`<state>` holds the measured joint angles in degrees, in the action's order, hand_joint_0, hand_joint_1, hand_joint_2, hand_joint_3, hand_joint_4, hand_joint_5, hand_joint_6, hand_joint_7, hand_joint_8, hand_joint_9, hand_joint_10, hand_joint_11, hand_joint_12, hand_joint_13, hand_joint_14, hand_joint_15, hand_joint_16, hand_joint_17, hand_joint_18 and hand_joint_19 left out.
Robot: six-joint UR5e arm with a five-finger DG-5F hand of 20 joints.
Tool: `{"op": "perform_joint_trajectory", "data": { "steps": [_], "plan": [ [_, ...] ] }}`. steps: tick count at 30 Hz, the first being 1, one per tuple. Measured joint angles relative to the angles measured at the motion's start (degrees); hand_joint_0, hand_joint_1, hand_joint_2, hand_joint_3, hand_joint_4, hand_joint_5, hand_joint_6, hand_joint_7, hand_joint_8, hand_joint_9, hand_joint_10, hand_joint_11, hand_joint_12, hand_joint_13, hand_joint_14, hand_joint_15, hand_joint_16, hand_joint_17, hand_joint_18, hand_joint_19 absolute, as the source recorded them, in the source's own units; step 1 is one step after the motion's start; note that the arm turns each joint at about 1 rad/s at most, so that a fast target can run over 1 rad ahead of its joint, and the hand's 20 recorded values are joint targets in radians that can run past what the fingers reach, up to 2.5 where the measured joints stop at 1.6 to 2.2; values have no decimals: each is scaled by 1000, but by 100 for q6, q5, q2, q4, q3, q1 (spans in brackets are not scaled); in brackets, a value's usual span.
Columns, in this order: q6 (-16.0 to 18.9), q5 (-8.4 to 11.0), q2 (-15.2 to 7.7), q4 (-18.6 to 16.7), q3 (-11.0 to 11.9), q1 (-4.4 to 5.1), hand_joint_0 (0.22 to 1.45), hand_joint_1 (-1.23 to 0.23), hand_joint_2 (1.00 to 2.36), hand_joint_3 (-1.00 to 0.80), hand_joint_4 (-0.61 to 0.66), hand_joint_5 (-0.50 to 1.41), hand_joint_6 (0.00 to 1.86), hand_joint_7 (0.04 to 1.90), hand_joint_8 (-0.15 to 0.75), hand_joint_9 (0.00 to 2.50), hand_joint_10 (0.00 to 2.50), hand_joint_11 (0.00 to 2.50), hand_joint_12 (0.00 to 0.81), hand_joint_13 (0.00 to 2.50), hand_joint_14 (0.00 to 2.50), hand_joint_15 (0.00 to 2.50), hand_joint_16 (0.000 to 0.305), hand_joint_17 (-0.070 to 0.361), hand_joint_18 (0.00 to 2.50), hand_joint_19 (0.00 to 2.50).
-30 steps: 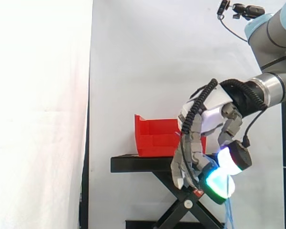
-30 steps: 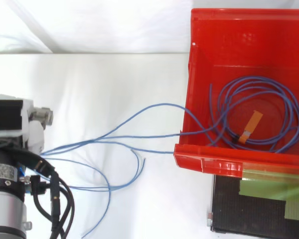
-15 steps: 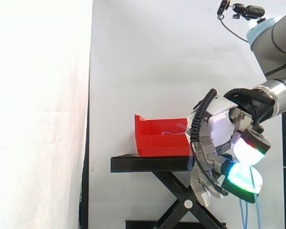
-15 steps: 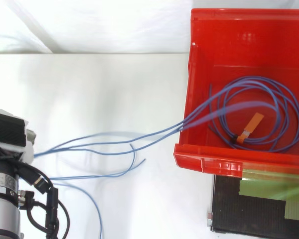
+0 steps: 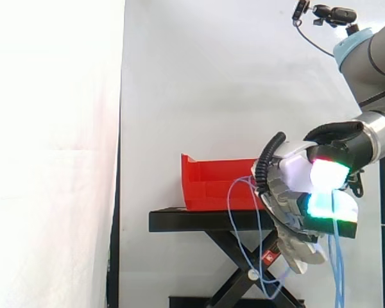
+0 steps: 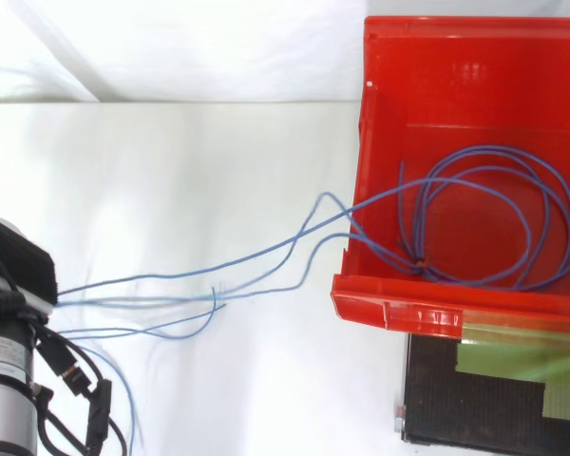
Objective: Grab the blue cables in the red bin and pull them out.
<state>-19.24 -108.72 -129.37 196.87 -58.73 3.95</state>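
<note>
Hanging behind the whole set-up is a white curtain (image 5: 199, 77). The robot arm (image 5: 378, 51) is next in size and comes in from the right in the side view. Seen from above, its wrist sits at the lower left corner (image 6: 5, 399).

Left of it stands a black stand (image 5: 199, 220) on crossed legs, with strips of green tape (image 6: 513, 366) on its top. A red bin (image 5: 208, 186) sits on that stand, and in the top view its lip (image 6: 408, 309) overhangs the stand's edge.

The hand (image 5: 295, 192) hangs to the right of the bin, lower than its rim and clear of it. It tilts downward, and its fingers are curled in and closed round the blue cables (image 5: 337, 269). The fingertips (image 5: 327, 174) glow white, with cyan-green just beneath.

From the closed fingers some strands drop straight down toward the floor. Another strand swings out in a loose loop to the left, in front of the stand's legs, and rises to the near wall of the bin.

From above, much of the cable still lies coiled on the bin floor (image 6: 421, 256). Several strands climb over the bin's left wall and run in long, slack curves across the white cloth (image 6: 171, 171) toward the wrist. A few loose ends curl just beside it.
</note>
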Motion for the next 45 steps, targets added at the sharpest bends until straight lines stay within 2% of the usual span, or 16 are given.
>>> {"op": "perform_joint_trajectory", "data": {
  "steps": [4,8,21,27,32,41,45],
  "plan": [
    [417,-48,0,0,-35,0,935,-825,1000,-1000,159,985,293,680,327,899,17,613,379,992,21,882,41,91,548,683],
    [533,-79,0,0,-40,10,935,-824,1000,-1000,159,986,294,674,325,901,16,628,378,997,21,874,40,91,552,683],
    [540,-84,0,0,-47,36,934,-827,1000,-1000,164,981,338,681,314,913,19,685,374,1041,22,915,42,96,612,725],
    [538,-80,0,0,-48,43,935,-829,1000,-1000,171,979,367,682,312,1039,20,838,351,1065,22,920,41,92,667,702],
    [532,-82,0,0,-48,44,934,-829,1000,-1000,166,971,381,694,296,1182,20,1064,311,1077,25,1069,40,90,720,738],
    [531,-80,0,0,-47,51,930,-836,1000,-1000,141,930,440,667,246,1202,18,1379,292,1067,26,1173,40,90,723,788],
    [531,-80,0,-1,-48,52,926,-837,1000,-1000,140,926,437,664,245,1203,15,1381,292,1065,27,1189,40,90,723,798]
  ]
}}
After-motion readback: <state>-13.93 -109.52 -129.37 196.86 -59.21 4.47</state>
